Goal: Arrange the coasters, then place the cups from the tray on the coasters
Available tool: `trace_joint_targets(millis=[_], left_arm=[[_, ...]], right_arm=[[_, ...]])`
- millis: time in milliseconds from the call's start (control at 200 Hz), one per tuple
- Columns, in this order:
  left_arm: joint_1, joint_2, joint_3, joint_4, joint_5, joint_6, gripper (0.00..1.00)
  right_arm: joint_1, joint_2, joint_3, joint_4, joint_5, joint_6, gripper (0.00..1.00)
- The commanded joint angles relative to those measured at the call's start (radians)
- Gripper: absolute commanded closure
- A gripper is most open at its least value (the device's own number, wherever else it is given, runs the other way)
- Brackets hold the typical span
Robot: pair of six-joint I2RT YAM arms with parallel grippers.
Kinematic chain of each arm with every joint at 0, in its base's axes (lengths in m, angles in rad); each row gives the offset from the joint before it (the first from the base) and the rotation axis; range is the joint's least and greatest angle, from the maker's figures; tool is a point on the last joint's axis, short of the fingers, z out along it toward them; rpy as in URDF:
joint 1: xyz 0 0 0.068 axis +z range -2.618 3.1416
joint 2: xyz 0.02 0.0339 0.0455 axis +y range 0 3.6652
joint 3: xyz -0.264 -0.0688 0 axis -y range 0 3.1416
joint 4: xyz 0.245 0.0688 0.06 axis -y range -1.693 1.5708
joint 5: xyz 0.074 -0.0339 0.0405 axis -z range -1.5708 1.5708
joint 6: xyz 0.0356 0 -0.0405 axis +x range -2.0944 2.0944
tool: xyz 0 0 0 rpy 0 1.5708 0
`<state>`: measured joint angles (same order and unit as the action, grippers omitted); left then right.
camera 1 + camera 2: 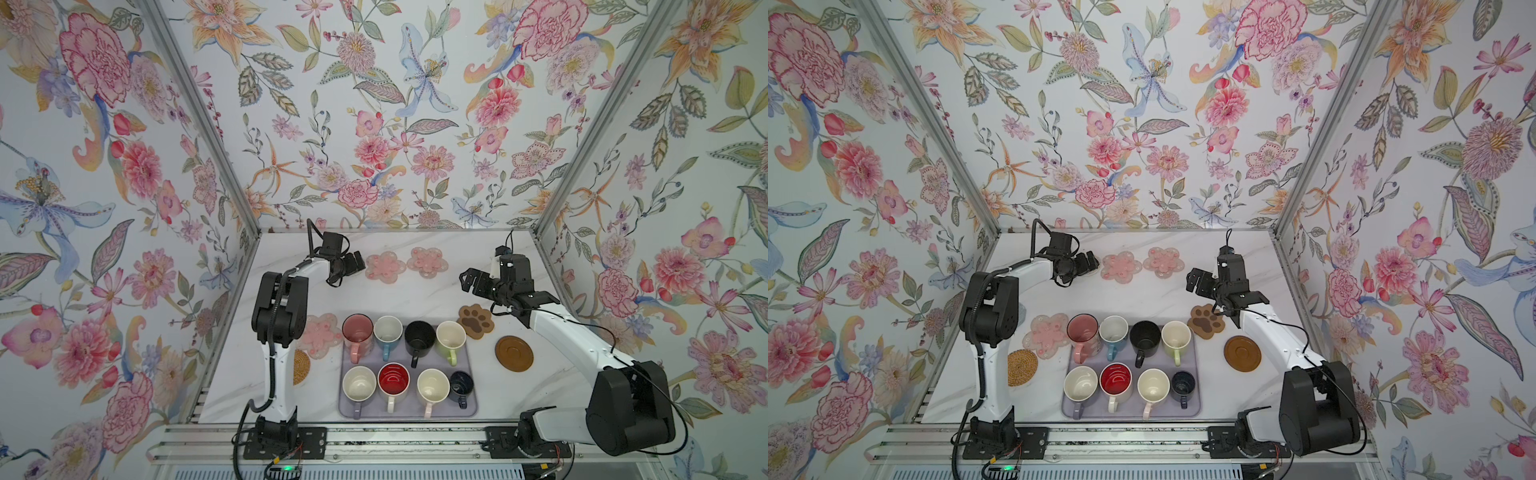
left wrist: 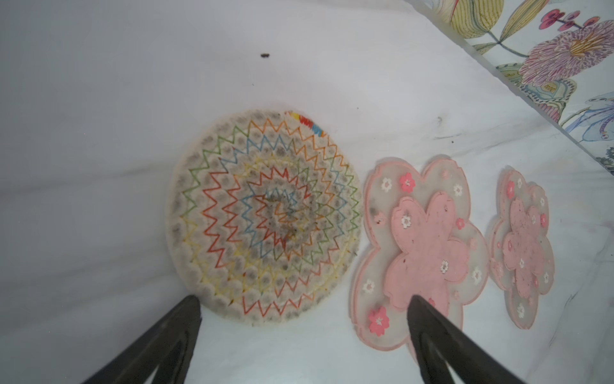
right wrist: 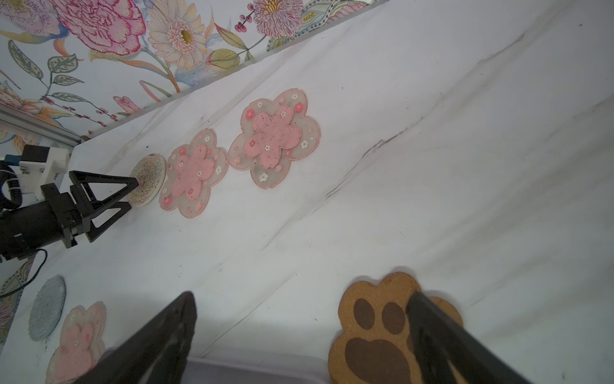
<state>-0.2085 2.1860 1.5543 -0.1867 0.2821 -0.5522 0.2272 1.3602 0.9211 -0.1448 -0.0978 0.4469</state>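
Note:
In both top views several cups stand on the lavender tray (image 1: 470, 409) (image 1: 1196, 409), among them a pink one (image 1: 357, 328) and a black one (image 1: 419, 336). Two pink flower coasters (image 1: 385, 266) (image 1: 427, 262) lie at the back. A third (image 1: 322, 334) lies left of the tray. My left gripper (image 2: 304, 299) (image 1: 353, 266) hangs open and empty over the near edge of a round zigzag-stitched coaster (image 2: 265, 216). Open and empty too, my right gripper (image 3: 300, 296) (image 1: 467, 282) has one finger over the brown paw coaster (image 3: 375, 332) (image 1: 476, 321).
A wooden disc coaster (image 1: 514, 352) lies right of the tray and a rattan round one (image 1: 300, 366) left of it. A grey knitted round coaster (image 3: 46, 307) shows whole only in the right wrist view. Floral walls (image 1: 124, 208) close in the back and both sides.

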Motion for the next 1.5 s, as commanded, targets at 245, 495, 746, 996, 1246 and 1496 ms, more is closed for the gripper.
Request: trace_joint_targets(millis=[245, 495, 746, 996, 1246, 1496], left_arm=[[-0.022, -0.185, -0.038, -0.018, -0.015, -0.003, 0.01], [-0.121, -0.263, -0.077, -0.083, -0.089, -0.021, 0.01], [-0.233, -0.273, -0.106, -0.133, -0.161, -0.089, 0.01], [-0.288, -0.253, -0.126, -0.094, -0.175, -0.142, 0.01], [-0.305, -0.194, -0.111, -0.07, -0.14, -0.176, 0.01], [-0.31, -0.131, -0.067, -0.072, -0.135, -0.187, 0.01]], right_arm=[[-0.01, -0.019, -0.013, -0.015, 0.001, 0.006, 0.01], [-0.021, -0.033, -0.024, -0.018, -0.002, -0.002, 0.01], [-0.039, -0.054, -0.047, -0.018, -0.002, -0.01, 0.01], [-0.058, -0.078, -0.079, -0.018, -0.014, -0.018, 0.01], [-0.076, -0.105, -0.104, -0.018, -0.021, -0.017, 0.01], [-0.088, -0.118, -0.117, -0.015, -0.029, -0.017, 0.01]])
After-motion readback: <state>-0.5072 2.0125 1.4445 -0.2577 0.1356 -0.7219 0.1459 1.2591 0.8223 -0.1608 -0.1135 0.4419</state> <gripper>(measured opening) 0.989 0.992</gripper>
